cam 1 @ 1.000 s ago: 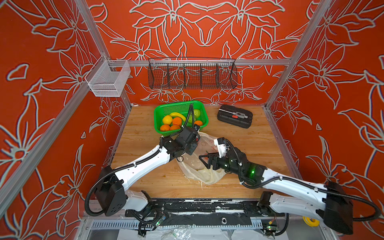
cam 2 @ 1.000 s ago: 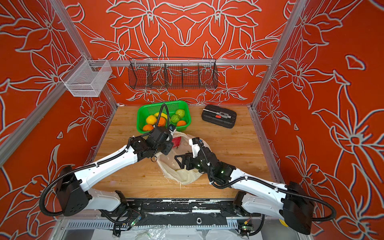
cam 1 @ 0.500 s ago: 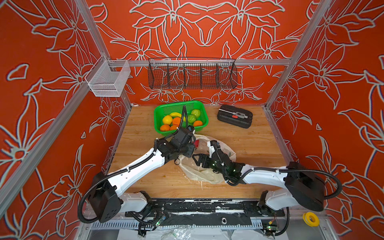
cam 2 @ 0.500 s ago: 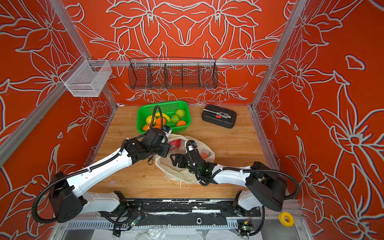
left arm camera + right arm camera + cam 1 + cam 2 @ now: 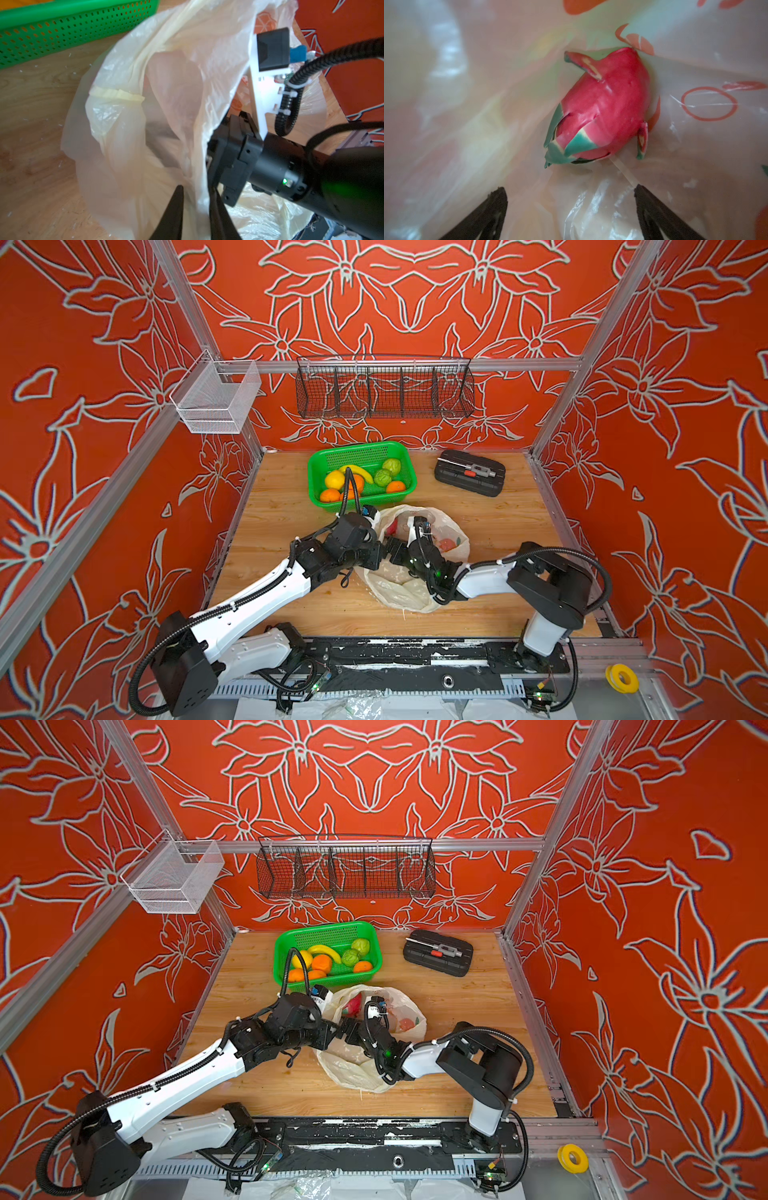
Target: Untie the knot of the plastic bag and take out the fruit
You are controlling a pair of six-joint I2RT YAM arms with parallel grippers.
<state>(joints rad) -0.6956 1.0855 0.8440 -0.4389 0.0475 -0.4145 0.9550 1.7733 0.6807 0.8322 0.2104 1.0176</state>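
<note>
The plastic bag (image 5: 415, 589) (image 5: 353, 1069) lies crumpled on the wooden table with its mouth open toward the grippers. The knot is out of view. A pink-and-green dragon fruit (image 5: 604, 108) (image 5: 392, 526) lies inside the bag. My right gripper (image 5: 571, 188) is inside the bag, open wide, a short way from the dragon fruit and not touching it. My left gripper (image 5: 196, 188) (image 5: 380, 549) is at the bag's near rim, its fingers a little apart with the thin film running between them. More fruit, oranges (image 5: 329, 494), a lemon (image 5: 334, 479) and two green fruits (image 5: 382, 477), sits in the basket.
The green perforated basket (image 5: 361, 450) stands just behind the bag, with a banana (image 5: 359, 472) among the fruit. A black tool case (image 5: 469, 472) lies at the back right. A black wire rack (image 5: 384, 387) and a white mesh bin (image 5: 216, 398) hang on the walls.
The right gripper has pushed deeper into the bag and its jaws have widened. The left gripper's jaws have come apart from shut, and that arm has shifted slightly toward the front.
</note>
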